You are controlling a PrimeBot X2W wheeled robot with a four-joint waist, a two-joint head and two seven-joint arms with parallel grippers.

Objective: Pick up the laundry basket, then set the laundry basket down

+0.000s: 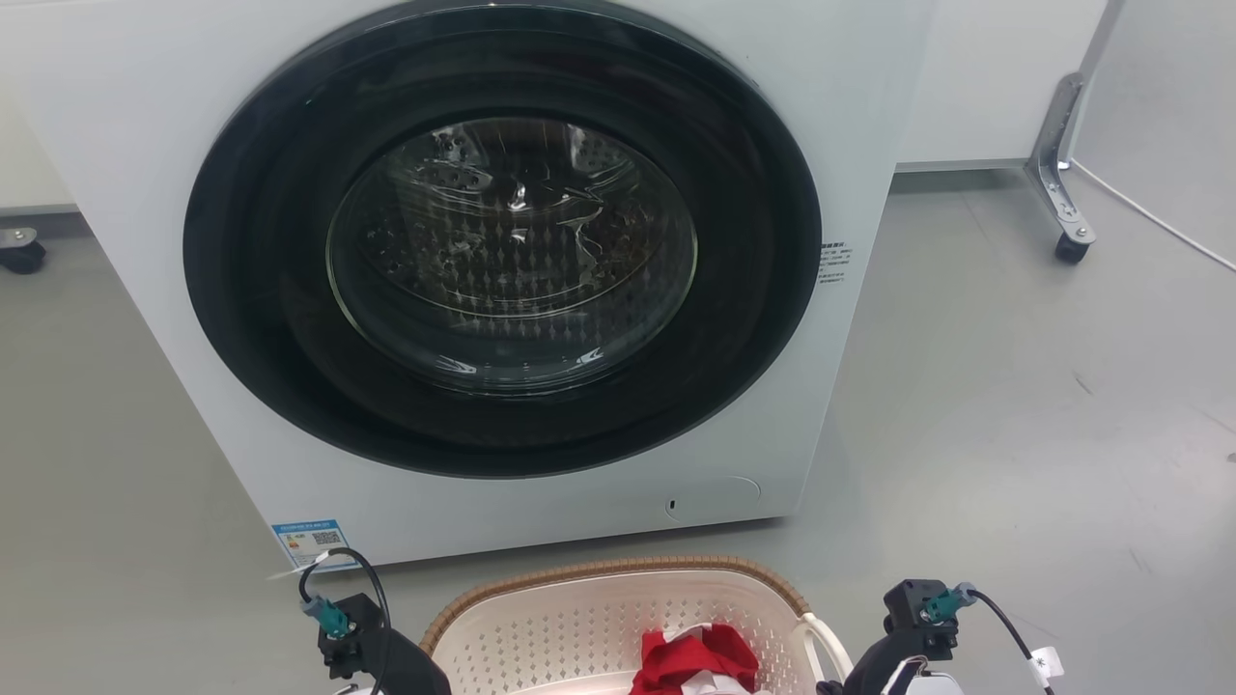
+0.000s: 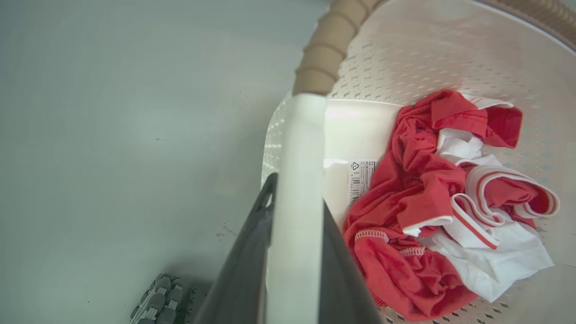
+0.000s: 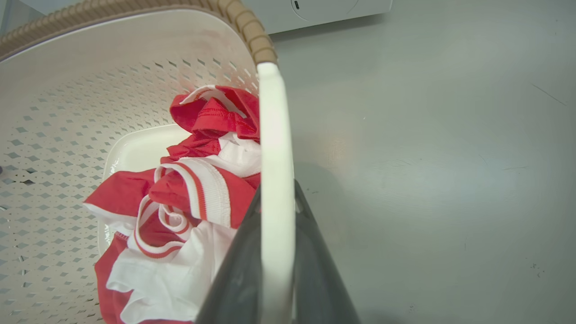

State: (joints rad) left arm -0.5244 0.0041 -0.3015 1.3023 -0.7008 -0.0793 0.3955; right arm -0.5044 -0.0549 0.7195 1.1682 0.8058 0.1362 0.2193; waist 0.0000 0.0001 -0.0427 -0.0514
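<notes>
Both handles gripped: laundry basket [image 1: 579, 627] close in front of washing machine [image 1: 502, 251].
Left gripper [image 2: 297, 193] clamped on left loop handle [image 2: 299, 148], right gripper [image 3: 277, 193] on right loop handle [image 3: 274, 126]. Far rim near machine base, narrow floor [image 1: 1014, 386] gap btwn. Red/white clothes [image 2: 418, 189] inside. Open floor both sides.

- Soft, even light fills all three views; the grey floor [image 1: 1014, 386] reads bright, without hard shadows.
- The door glass [image 1: 512, 251] of the washing machine [image 1: 145, 145] carries white streaks of glare and reflection.
- In the left wrist view the white handle [image 2: 297, 202] and dark fingers [image 2: 243, 270] are blurred, too close to the lens; a faint shadow lies on the floor beside them.
- In the right wrist view the rim [image 3: 252, 36] of the laundry basket [image 3: 67, 112] bows with wide-angle distortion.
</notes>
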